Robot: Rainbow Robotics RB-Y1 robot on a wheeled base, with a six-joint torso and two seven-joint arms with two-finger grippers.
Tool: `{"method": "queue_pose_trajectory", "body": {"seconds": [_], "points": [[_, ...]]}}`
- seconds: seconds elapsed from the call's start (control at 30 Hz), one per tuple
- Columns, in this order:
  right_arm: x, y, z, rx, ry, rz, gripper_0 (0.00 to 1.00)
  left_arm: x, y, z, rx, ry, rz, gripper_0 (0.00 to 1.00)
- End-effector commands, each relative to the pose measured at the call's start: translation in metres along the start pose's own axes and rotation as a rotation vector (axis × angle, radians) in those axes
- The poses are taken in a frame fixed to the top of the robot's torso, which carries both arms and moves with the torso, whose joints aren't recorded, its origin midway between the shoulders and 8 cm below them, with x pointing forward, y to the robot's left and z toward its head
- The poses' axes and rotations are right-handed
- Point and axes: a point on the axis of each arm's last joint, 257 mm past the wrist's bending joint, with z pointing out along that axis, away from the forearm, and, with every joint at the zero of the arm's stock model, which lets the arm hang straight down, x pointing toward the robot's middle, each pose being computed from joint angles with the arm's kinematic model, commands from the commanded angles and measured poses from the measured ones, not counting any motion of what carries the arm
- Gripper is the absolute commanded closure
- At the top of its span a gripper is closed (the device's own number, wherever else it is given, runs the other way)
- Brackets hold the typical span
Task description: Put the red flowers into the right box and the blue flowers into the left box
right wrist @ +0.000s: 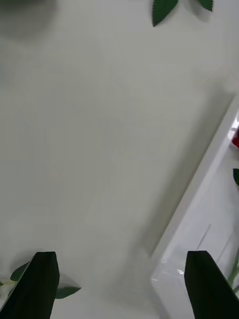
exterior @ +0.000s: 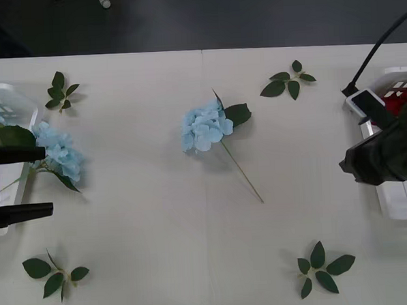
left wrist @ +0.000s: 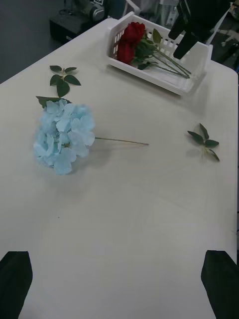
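The right gripper [left wrist: 191,30] is hanging open and empty over the near rim of the shallow white plastic right box [exterior: 401,207], hiding part of it. Deep-red roses on green stems [left wrist: 133,40] are lying inside. The left gripper [exterior: 24,182] is waiting wide open by the white left box [exterior: 13,101], which is cut off at the edge. One fluffy pale-blue flower [exterior: 205,127] is lying mid-worktop [exterior: 160,230], another [exterior: 60,153] is lying over the rim of the left box. Loose green leaf sprigs [exterior: 287,83] are lying about. A dark floor [exterior: 217,15] is showing behind.

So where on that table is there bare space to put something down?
The widest bare patch is the near middle, between the two lower leaf sprigs, below the blue flower. There is also room between that flower and the right box. The left edge is crowded: left box, another blue flower, left gripper.
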Motion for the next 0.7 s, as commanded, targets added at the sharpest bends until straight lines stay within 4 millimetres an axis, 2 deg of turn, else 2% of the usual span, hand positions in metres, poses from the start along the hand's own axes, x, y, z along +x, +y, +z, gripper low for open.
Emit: {"method": "queue_pose_trajectory", "body": {"seconds": [0.03,0.4,0.43,0.57,0.7], "points": [[-0.019,0.011,-0.003,-0.001,-0.076,-0.076,0.27,-0.010,-0.002,-0.003,-0.007,-0.008,0.087,0.00],[-0.035,0.087,0.041,-0.084,-0.099,-0.124,0.27,-0.010,-0.002,-0.003,-0.007,-0.008,0.087,0.00],[-0.040,0.101,0.048,-0.098,-0.100,-0.132,0.27,-0.010,-0.002,-0.003,-0.007,-0.008,0.087,0.00],[-0.058,0.124,0.062,-0.111,-0.107,-0.133,0.26,-0.010,-0.002,-0.003,-0.007,-0.008,0.087,0.00],[-0.085,0.146,0.077,-0.127,-0.117,-0.125,0.27,-0.010,-0.002,-0.003,-0.007,-0.008,0.087,0.00]]}}
